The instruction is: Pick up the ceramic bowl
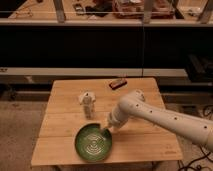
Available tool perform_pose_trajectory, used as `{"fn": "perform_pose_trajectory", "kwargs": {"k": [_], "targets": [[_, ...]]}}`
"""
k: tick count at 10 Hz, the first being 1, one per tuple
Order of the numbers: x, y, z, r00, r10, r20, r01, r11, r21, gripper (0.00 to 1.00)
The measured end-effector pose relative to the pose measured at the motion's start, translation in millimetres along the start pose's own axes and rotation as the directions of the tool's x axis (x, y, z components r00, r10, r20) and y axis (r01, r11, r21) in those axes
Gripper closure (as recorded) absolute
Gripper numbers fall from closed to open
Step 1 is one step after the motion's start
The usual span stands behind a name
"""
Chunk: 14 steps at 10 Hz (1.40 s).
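We find the green bowl (91, 145) with its rim right under the claw (108, 128); the claw's width we cannot tell.

On my feed, a light wooden plank table (60, 145) stands on a speckled grey floor (20, 135). Behind it runs a long dark unit (75, 47) with a pale horizontal rail (60, 71) across its lower part. Above that is a lit tan counter (30, 12), crossed by grey upright posts (60, 10). Dark cables (197, 161) lie on the floor at lower right. The light is warm and dim.
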<state>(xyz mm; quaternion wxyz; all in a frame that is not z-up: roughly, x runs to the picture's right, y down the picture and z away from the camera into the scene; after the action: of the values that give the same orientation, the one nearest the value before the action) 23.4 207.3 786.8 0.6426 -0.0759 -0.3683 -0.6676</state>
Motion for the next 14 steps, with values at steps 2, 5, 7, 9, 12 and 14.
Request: {"fn": "perform_pose_trajectory", "kwargs": {"k": [2,5,7,9,12,14], "targets": [[-3,5,3,0.999,-0.049,0.0,0.049,0.999,-0.021,0.54],[-10,19,7,0.995,-0.095,0.008,0.095,0.994,-0.048,0.54],[-16,22,13,0.988,-0.154,0.02,0.155,0.987,-0.053,0.54],[-22,19,18,0.977,-0.211,0.036,0.212,0.976,-0.042,0.54],[-28,5,27,0.965,-0.256,0.064,0.257,0.966,-0.013,0.54],[-32,-4,35,0.954,-0.284,0.097,0.286,0.958,-0.005,0.54]]}}
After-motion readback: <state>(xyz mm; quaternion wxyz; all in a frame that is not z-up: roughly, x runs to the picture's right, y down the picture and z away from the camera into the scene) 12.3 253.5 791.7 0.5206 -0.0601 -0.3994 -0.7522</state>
